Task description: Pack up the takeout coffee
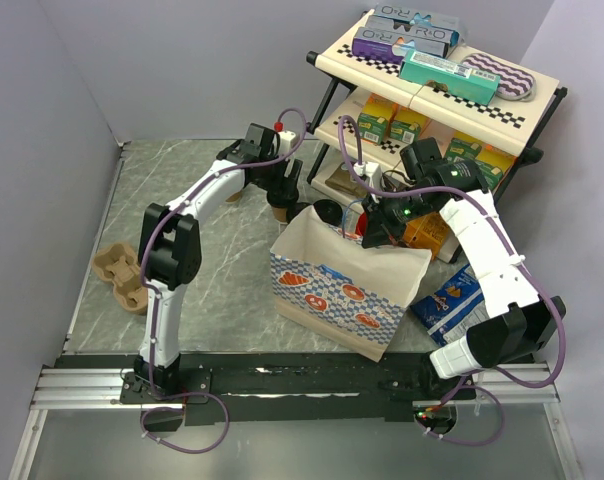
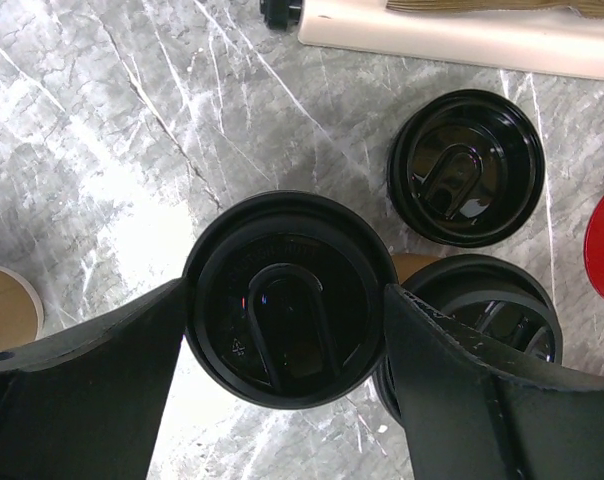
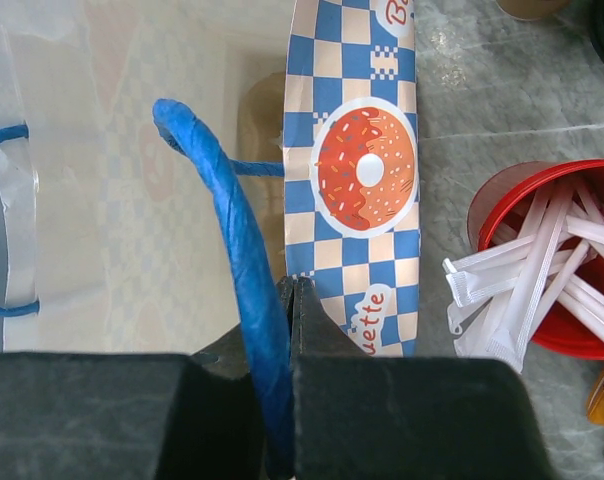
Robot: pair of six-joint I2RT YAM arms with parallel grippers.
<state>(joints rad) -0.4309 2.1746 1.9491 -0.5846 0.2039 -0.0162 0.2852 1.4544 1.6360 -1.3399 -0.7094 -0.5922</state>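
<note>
- Nearest: right gripper (image 3: 290, 300) pressed together, pinching the blue twisted handle (image 3: 227, 230) of the checkered doughnut bag (image 3: 367, 170).
- On bag wall, readable only "Ba" and "uette".
- Beside it, red cup (image 3: 510, 192) of wrapped stirrers.
- Left gripper (image 2: 285, 305) spread wide around black-lidded cup (image 2: 282, 335) over marble table (image 2: 132, 120); gripping or not, cannot tell.
- Two more lidded cups (image 2: 465, 168) just beside.

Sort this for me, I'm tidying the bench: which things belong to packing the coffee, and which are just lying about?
In use: lidded cup in the left claw; two more black lids beside it; paper bag, blue handle pinched by the right claw.
Lying about: red cup of stirrers; lidless cup; shelf boxes; blue packet.
</note>
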